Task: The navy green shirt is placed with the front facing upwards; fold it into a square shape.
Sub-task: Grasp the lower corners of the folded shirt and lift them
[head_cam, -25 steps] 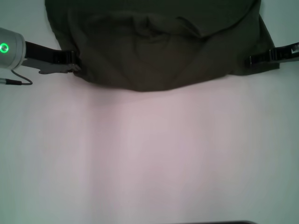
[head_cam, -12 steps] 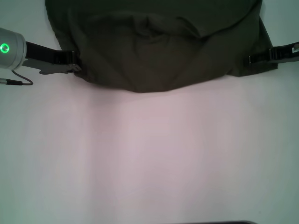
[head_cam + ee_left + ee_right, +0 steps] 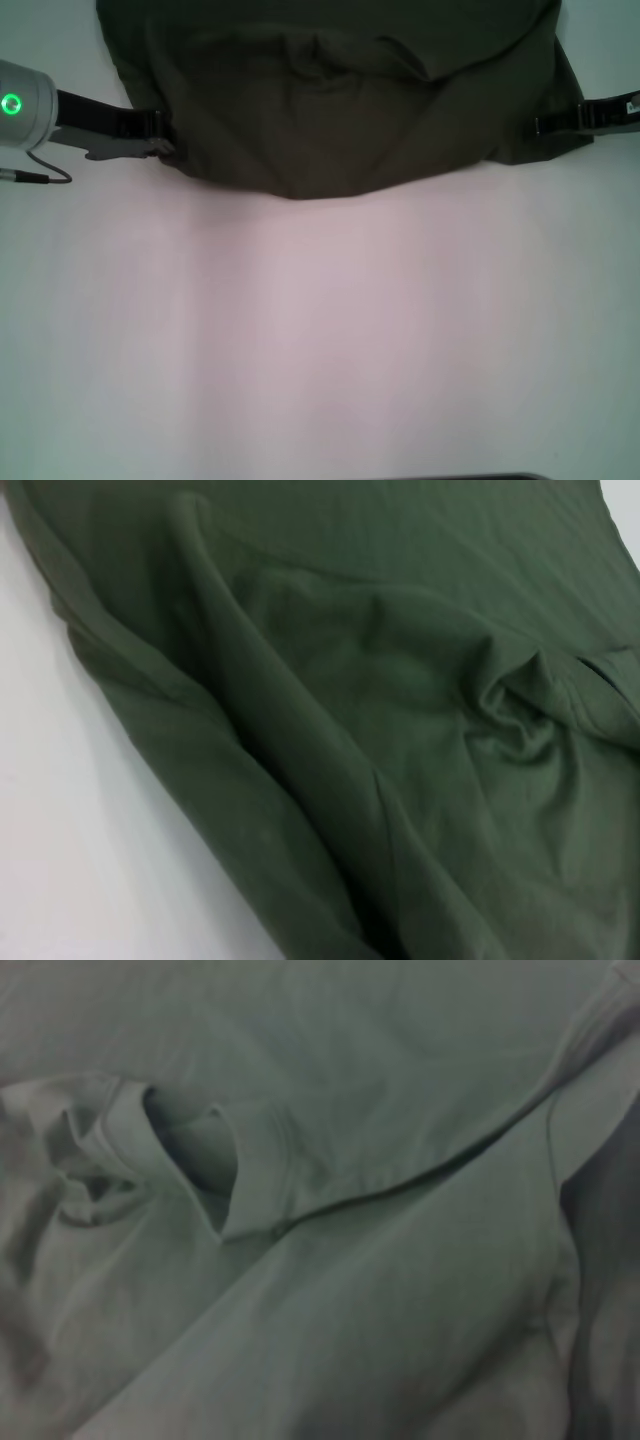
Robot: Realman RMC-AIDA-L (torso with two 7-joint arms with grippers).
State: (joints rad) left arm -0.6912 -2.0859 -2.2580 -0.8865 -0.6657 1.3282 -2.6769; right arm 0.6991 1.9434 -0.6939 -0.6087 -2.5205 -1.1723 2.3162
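The navy green shirt (image 3: 330,100) lies bunched at the far edge of the white tabletop (image 3: 320,340), reaching almost from the left side to the right, with its near hem sagging toward the middle in a loose curve. Only plain navy green cloth shows; no lettering is visible, and a ribbed opening, collar or sleeve, is folded over in the right wrist view. The left claw (image 3: 160,135) sits at the shirt's left edge near the far-left corner, touching the cloth; whether it is clenched on the fabric or released I cannot tell. The right claw (image 3: 540,126) sits at the shirt's right edge near the far-right corner, and its grip cannot be told either. Judging by the rumpled heap and deep creases, at most one rough fold has been made. The cloth is not flat or squared, so smoothing and the remaining folds look still to do.
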